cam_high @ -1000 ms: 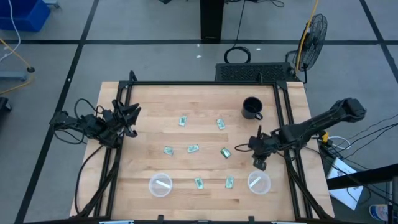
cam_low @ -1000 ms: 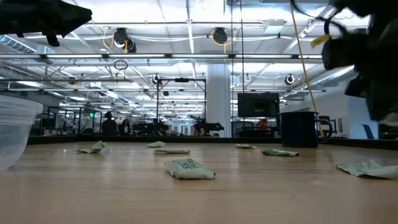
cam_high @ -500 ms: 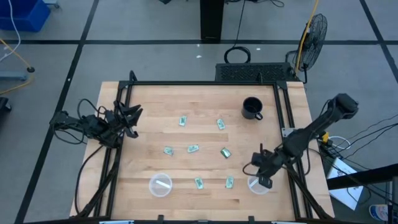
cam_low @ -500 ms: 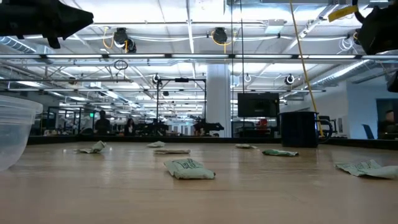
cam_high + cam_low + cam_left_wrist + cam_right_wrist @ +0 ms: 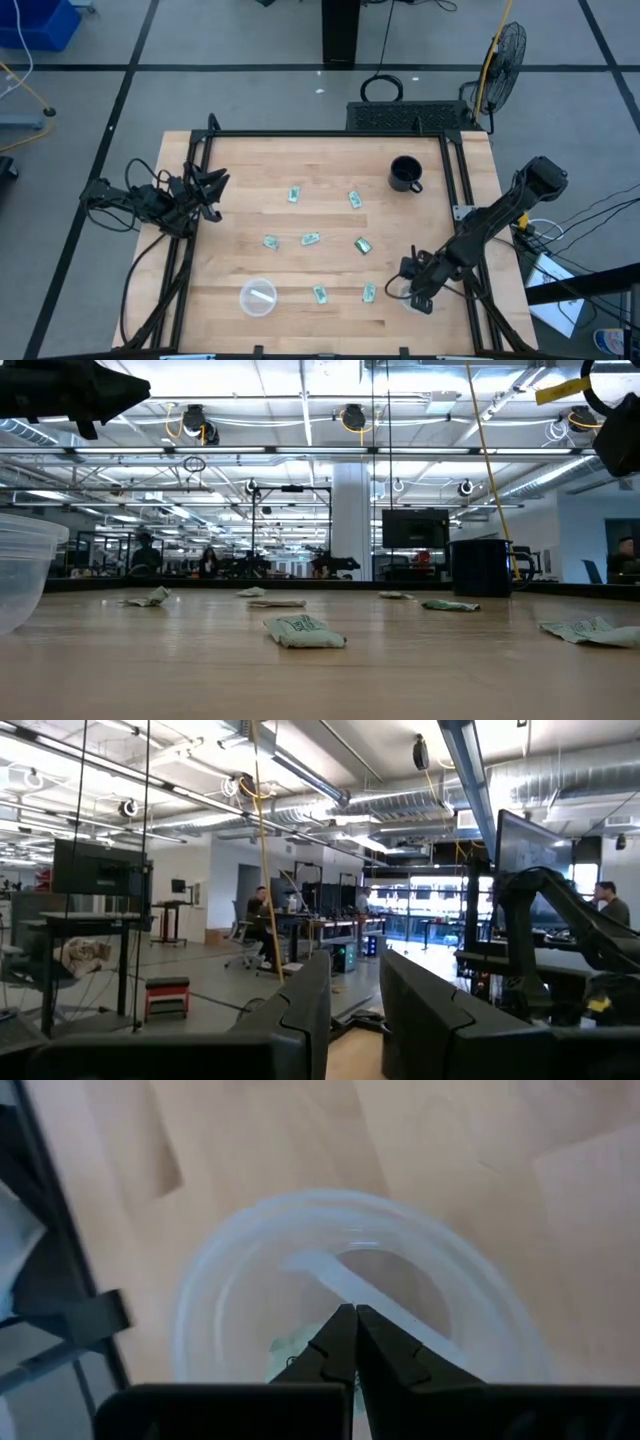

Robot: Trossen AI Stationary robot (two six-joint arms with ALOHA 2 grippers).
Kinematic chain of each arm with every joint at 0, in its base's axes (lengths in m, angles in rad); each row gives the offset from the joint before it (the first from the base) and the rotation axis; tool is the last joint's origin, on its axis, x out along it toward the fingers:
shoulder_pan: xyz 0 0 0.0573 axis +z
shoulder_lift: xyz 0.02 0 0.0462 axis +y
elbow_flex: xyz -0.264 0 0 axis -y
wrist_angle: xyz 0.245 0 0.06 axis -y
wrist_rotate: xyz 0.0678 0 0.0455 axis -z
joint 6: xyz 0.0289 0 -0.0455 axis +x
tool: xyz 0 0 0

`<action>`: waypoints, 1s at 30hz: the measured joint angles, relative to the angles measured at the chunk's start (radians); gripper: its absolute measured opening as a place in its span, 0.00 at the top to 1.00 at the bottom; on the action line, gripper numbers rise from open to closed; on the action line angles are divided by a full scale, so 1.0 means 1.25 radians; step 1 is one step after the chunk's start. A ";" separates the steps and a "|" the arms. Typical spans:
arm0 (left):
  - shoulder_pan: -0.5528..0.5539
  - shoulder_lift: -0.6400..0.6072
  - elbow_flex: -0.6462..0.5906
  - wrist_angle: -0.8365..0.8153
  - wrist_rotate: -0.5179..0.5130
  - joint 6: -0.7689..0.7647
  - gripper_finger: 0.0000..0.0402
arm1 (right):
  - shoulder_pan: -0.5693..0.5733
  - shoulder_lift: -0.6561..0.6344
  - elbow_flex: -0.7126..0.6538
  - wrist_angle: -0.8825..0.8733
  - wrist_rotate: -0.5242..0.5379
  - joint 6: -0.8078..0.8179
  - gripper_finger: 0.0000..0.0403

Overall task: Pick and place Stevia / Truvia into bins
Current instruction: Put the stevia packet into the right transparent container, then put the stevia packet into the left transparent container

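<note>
Several green-and-white Stevia packets (image 5: 310, 238) lie scattered over the middle of the wooden table, two of them near its front edge (image 5: 320, 294). My right gripper (image 5: 418, 292) hangs over the right clear bin (image 5: 340, 1202) and hides it in the high view. In its wrist view the gripper (image 5: 354, 1312) is shut, and a green-white corner of a Stevia packet (image 5: 285, 1350) peeks out at the tips. The left clear bin (image 5: 258, 297) stands at the front left. My left gripper (image 5: 213, 186) waits at the table's left edge, open with nothing between its fingers (image 5: 300, 1010).
A black mug (image 5: 405, 173) stands at the back right. A black metal frame (image 5: 330, 133) runs around the table top. In the low view a packet (image 5: 303, 630) lies close in front and the left bin (image 5: 20, 575) fills the left edge.
My right gripper has moved from beside the middle packets toward the front edge and now sits over the right bin. The left arm has not moved.
</note>
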 joint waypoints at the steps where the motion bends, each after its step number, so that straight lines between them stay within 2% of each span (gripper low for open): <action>1: 0.000 0.000 0.000 0.000 0.000 -0.006 0.77 | 0.000 0.006 0.000 -0.001 0.001 0.000 1.00; 7: 0.000 0.000 0.000 0.000 0.000 -0.035 0.77 | -0.001 0.019 0.000 -0.003 0.002 0.006 0.99; 19: 0.000 0.000 0.000 0.000 0.001 -0.052 0.77 | -0.002 0.006 0.000 -0.007 0.001 0.019 0.85; 22: 0.000 0.000 0.000 -0.009 0.018 -0.097 0.77 | -0.002 -0.019 0.000 -0.006 -0.001 0.001 0.86; 27: 0.000 0.004 0.000 -0.062 0.043 -0.104 0.77 | -0.002 -0.108 0.000 0.004 -0.001 0.015 0.90; 30: 0.000 0.032 0.031 -0.198 0.012 -0.109 0.77 | -0.002 -0.176 0.000 0.006 0.020 -0.017 0.91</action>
